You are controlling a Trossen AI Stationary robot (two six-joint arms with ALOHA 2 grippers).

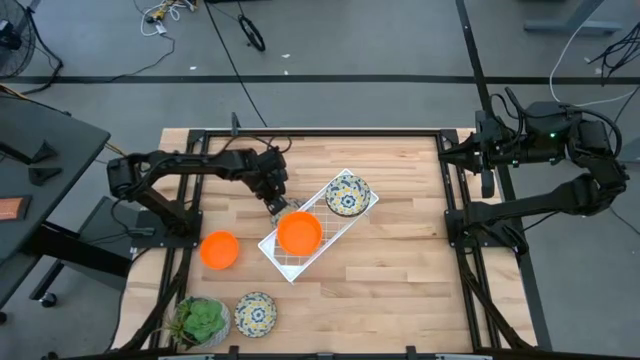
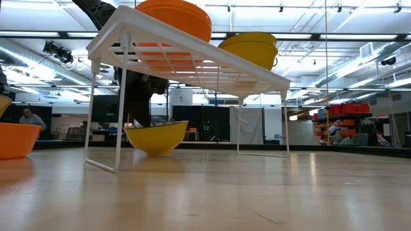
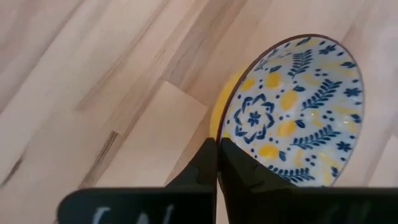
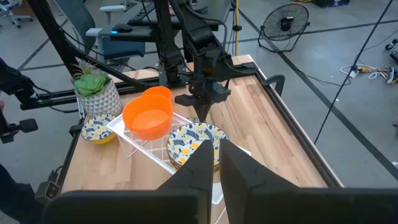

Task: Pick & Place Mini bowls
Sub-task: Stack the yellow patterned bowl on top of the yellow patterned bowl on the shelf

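The left gripper (image 1: 281, 205) is reached out over the butcher-block wooden table (image 1: 400, 280) to the far-left edge of the white rectangular wire grid rack (image 1: 300, 262), its two dark fingers (image 3: 208, 165) pinched tight on the rim of a small white mini bowl with a blue-and-yellow floral inside and a yellow outside (image 3: 292, 112). In the left wrist view the fingertips meet with almost no gap, one inside the rim and one outside. In the low view this held bowl (image 2: 156, 136) sits low under the rack, and it seems to rest on the tabletop, though contact is hard to judge from that angle. On top of the rack stand a plain bright orange mini bowl (image 1: 299, 232) and a second floral-patterned mini bowl (image 1: 347, 194), well apart from each other. Another orange mini bowl (image 1: 219, 249) sits on the table to the left of the rack, and a third floral mini bowl (image 1: 255, 313) lies near the front edge, just beside a green leafy plant in a pot (image 1: 203, 320). The right gripper (image 4: 214, 163) waits at the table's right side, its fingers drawn almost together on nothing.
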